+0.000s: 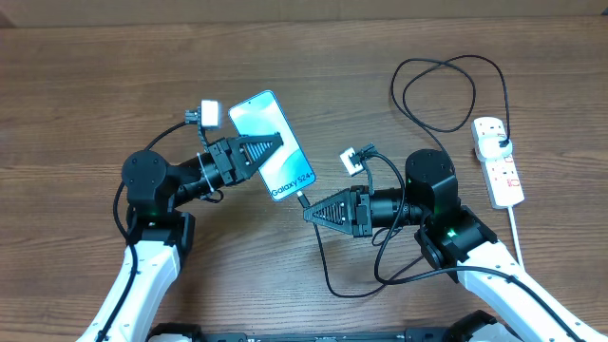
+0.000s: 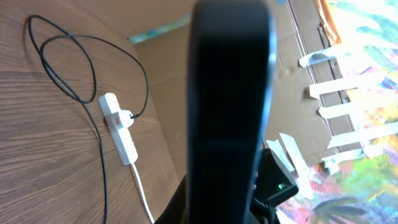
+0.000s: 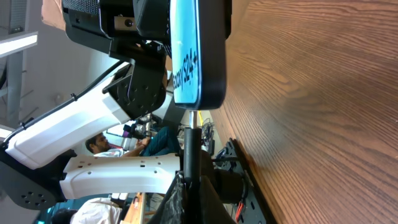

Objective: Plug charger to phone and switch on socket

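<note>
Two grips are set: the left fingers (image 1: 255, 153) pinch the phone (image 1: 273, 133) above the desk (image 1: 95, 85), and the right fingers (image 1: 332, 211) pinch the charger tip (image 1: 302, 199) right at its bottom edge. Push straight along the phone's length, slowly, without tilting the tip.

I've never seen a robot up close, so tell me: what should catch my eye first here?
In the middle of the overhead view, the left end effector grips a slim smartphone with a light blue screen. The right end effector holds the tip of a thin black charger cable right at the phone's bottom edge. At the far right lies a white power strip with red switches, with a white plug in it.
</note>
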Action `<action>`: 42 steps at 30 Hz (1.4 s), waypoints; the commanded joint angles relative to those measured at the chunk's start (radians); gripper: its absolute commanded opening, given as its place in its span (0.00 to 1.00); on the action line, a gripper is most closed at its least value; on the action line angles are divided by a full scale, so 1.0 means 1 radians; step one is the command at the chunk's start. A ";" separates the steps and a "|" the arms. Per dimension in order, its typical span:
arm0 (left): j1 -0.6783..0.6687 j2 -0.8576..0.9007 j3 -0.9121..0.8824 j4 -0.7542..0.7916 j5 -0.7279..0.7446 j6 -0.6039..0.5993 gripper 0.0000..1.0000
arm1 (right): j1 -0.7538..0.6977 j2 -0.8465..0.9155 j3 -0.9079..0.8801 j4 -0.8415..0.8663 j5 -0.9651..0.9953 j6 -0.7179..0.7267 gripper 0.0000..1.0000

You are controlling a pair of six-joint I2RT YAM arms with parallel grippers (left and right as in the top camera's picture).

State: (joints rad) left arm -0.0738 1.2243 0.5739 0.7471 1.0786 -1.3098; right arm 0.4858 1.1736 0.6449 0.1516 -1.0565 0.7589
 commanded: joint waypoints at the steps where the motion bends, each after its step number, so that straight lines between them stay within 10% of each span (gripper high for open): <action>1: -0.025 -0.007 0.005 0.009 -0.025 -0.006 0.04 | -0.004 0.000 0.005 0.016 0.008 0.000 0.04; 18: -0.032 -0.007 0.005 0.009 0.048 0.024 0.04 | -0.004 0.000 0.005 0.094 0.011 -0.034 0.04; 30: -0.031 -0.007 0.005 0.009 0.077 0.060 0.04 | -0.004 0.000 0.005 -0.011 0.034 -0.112 0.30; 42: -0.031 -0.007 0.005 -0.167 0.002 0.284 0.04 | -0.004 -0.083 0.013 -0.182 0.109 -0.334 0.86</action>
State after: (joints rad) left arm -0.0986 1.2243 0.5739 0.6113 1.1156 -1.1301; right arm 0.4850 1.1618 0.6418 0.0208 -1.0126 0.5102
